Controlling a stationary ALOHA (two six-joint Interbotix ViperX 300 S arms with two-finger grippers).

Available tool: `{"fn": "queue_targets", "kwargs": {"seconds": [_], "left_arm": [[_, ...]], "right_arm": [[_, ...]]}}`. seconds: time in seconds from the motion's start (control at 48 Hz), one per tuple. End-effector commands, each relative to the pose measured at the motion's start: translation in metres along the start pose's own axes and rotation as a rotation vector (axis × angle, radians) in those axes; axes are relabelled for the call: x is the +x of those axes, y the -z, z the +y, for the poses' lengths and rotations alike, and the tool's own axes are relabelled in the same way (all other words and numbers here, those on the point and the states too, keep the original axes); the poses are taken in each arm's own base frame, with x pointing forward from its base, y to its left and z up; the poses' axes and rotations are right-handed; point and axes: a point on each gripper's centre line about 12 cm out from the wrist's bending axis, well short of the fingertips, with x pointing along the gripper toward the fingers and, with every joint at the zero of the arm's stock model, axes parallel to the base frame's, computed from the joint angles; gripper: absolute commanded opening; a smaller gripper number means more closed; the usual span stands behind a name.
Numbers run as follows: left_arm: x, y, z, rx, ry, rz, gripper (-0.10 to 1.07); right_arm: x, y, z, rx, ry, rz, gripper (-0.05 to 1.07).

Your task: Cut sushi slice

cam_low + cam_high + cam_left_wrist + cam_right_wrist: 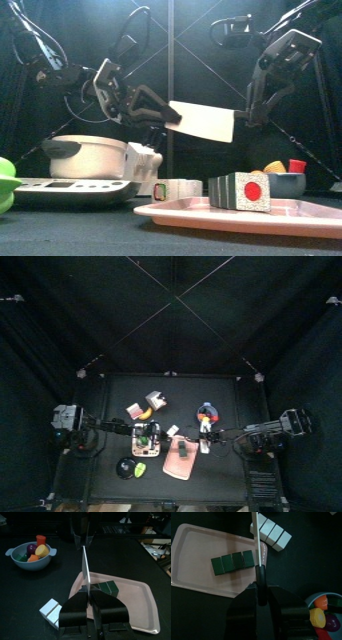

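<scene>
Left claw [89,614] is pinched on the knife [203,120], its blade held level in the air above the pink tray [287,214]. On that tray sits the sushi roll [241,191]. Right claw [260,602] pinches a thin dark rod [258,582]

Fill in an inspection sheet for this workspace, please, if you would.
Surface: black table, pink tray near its front.
Job's things: sushi roll on the tray; knife in the air above it.
Clutter: fruit bowl, white blocks, pot.
Grippers: left tool and right tool both closed on the knife.
Cables: loops along the arms.
Surroundings: black curtains.
</scene>
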Motion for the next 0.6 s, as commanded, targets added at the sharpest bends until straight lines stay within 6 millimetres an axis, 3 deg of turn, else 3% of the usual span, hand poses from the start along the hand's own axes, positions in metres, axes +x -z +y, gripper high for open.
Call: {"fn": "queue_targets", "kwargs": {"seconds": [0.0,0.25,0.583], "left_arm": [[0.006,-0.005,-0.001,-0.001,0.004,-0.02,0.38],[0.01,0.0,0.002,-0.041,-0.022,-0.002,0.38],[0.014,0.016,-0.015,-0.048,0.005,0.06,0.38]], "right_arm": [[-0.004,-0.002,0.0,0.008,-0.005,-0.012,0.41],[0.011,0.013,0.003,0.026,-0.018,0.053,0.41],[0.017,0.019,0.013,0.009,-0.033,0.095,0.41]]}}
